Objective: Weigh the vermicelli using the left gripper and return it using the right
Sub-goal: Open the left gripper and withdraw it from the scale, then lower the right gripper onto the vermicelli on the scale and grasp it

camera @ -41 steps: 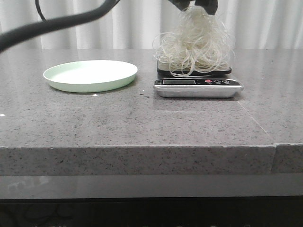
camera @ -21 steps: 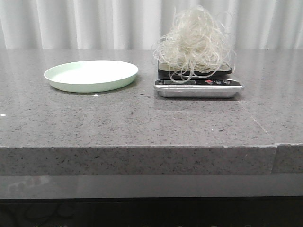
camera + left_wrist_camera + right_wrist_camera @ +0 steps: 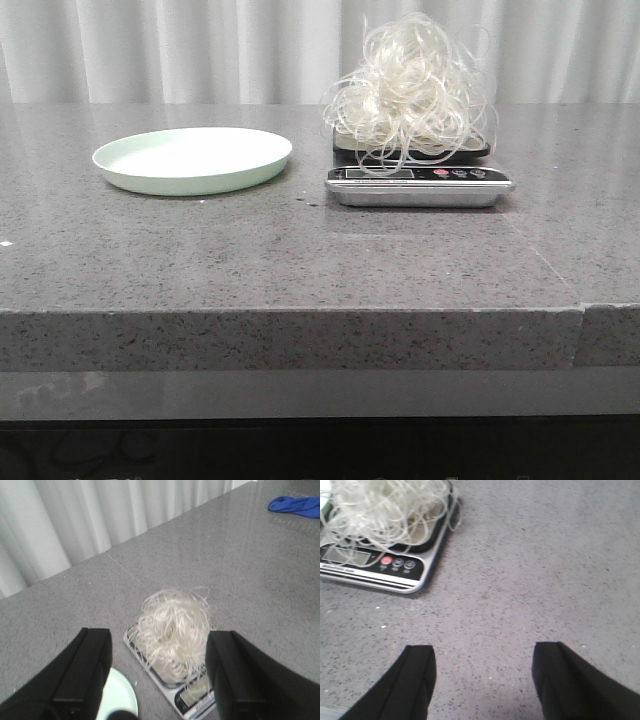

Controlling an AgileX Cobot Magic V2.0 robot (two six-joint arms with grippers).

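The vermicelli (image 3: 411, 88) lies as a fluffy whitish tangle on the silver kitchen scale (image 3: 420, 184), right of the empty pale green plate (image 3: 192, 159). Neither arm shows in the front view. In the left wrist view the left gripper (image 3: 159, 645) hangs open high above the vermicelli (image 3: 172, 630) and the scale (image 3: 192, 695), nothing between its black fingers (image 3: 90, 665). The right wrist view has the right gripper (image 3: 484, 662) open over bare counter, with the scale (image 3: 380, 567) and the vermicelli (image 3: 385, 505) some way off to one side.
The grey speckled counter (image 3: 300, 260) has a seam on its right part and a front edge close to the camera. A white curtain hangs behind. A blue cloth (image 3: 297, 505) lies far off on the counter in the left wrist view.
A second ago the left gripper was at the top of the vermicelli over the scale. It has let go and risen out of the front view; the tangle stays on the scale.
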